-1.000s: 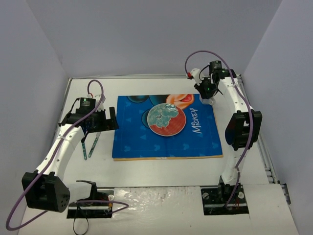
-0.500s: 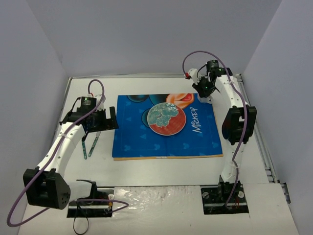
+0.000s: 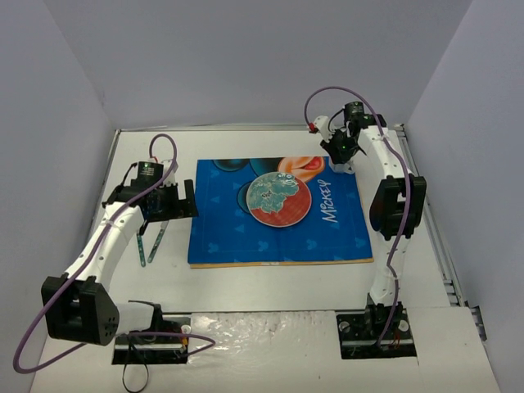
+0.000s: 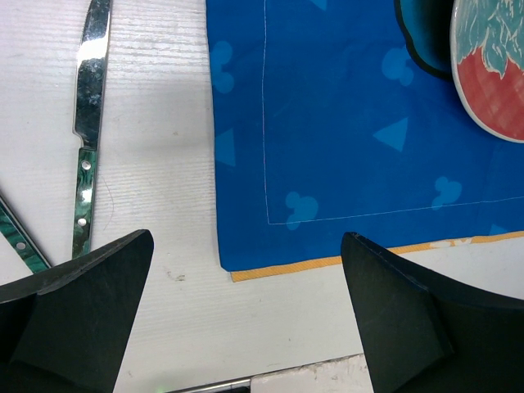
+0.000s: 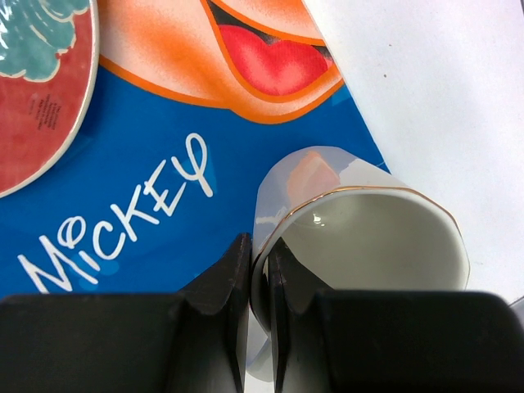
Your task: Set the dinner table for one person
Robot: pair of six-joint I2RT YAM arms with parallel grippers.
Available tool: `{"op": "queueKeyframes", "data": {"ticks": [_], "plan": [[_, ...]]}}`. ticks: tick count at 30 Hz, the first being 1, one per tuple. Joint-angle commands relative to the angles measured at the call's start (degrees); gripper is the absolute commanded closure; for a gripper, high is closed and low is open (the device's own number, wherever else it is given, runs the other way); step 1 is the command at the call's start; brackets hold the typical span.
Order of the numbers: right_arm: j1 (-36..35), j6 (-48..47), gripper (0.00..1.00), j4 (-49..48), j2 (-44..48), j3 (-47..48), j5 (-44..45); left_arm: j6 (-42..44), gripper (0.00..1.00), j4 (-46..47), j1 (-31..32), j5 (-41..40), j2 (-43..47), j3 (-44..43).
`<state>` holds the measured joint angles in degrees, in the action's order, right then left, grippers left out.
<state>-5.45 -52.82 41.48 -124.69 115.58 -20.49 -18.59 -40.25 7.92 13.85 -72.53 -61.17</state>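
White surface [image 3: 270,282] spans the scene under a blue Mickey placemat [image 3: 237,229] with a plate [image 3: 278,201] at its middle. Right tool [image 5: 260,250] is clamped on a gold-rimmed white cup [image 5: 368,237] at the placemat's far right corner. Left tool [image 4: 246,241] hangs with jaws apart over the placemat's left edge, near a knife [image 4: 88,106].

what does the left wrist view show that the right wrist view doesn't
Only left wrist: a green-handled knife and another green handle on the dinner table, framed by the open left gripper. Only right wrist: a white cup, its wall pinched by the right gripper, and the Mickey lettering. Both: that table, the blue placemat and the plate's edge.
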Motion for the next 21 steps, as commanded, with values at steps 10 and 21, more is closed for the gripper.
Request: {"op": "queueKeyframes", "data": {"ticks": [10,21], "plan": [[-0.08,-1.17,0.95,-4.37,-0.22,2.08,-0.51,1.54,0.03,0.52,0.16,-0.66,0.46,-3.35],[1.06,-0.25,0.52,-4.91,1.61,0.66,-1.09,1.45,0.03,0.37,0.16,-0.49,0.85,-3.19]]}}
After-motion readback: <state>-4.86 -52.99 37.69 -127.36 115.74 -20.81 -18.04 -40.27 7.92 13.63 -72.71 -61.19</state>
